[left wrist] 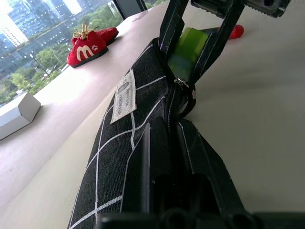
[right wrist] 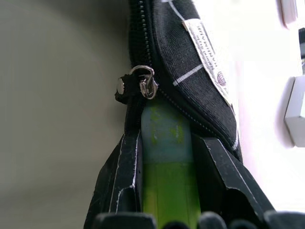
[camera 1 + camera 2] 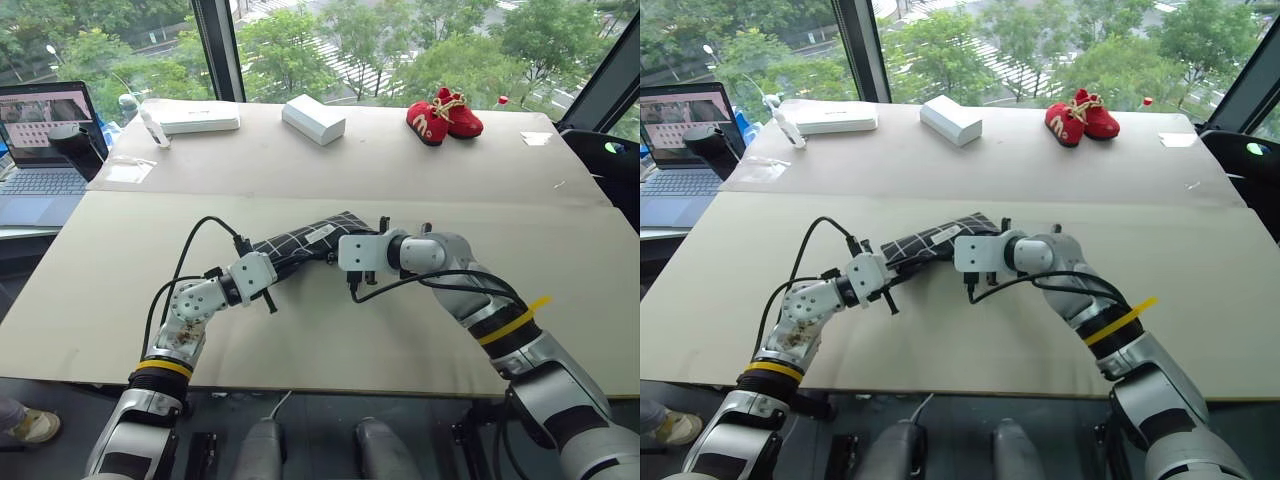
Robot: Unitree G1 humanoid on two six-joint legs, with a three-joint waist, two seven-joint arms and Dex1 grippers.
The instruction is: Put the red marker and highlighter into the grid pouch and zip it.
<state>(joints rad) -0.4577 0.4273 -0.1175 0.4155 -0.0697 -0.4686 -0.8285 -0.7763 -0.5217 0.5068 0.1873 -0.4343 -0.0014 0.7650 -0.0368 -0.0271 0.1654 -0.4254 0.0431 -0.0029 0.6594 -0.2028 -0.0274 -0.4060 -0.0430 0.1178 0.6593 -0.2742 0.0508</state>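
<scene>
Pouch (image 3: 300, 240) sits near the middle of the table (image 3: 120, 260), lifted at one end and lying along a diagonal from your left gripper toward the far right. Left gripper (image 3: 268, 272) is clenched on the pouch's near-left end; in the left wrist view its black fingers (image 1: 157, 157) pinch the gridded fabric flat just behind the zipper line. White label (image 1: 124, 95) faces up on the pouch's side.

Highlighter (image 2: 167, 162) is grasped in your right gripper (image 2: 167, 200), green body between the two fingers, pale tip pushed into the open mouth of the pouch. Zipper pull (image 2: 145, 83) hangs right at the mouth, beside the highlighter tip, with the teeth beyond it closed. From the head cameras the right gripper (image 3: 345, 250) meets the pouch's far-right end, pointing left and slightly down.

Red marker: you can't confirm it. A small red object (image 1: 236, 31) lies on the table past the pouch in the left wrist view, too small to tell.

Far edge of the table: red shoes (image 3: 443, 113), white box (image 3: 313, 118), flat white case (image 3: 200, 122). Laptop (image 3: 45, 150) off the left edge.
</scene>
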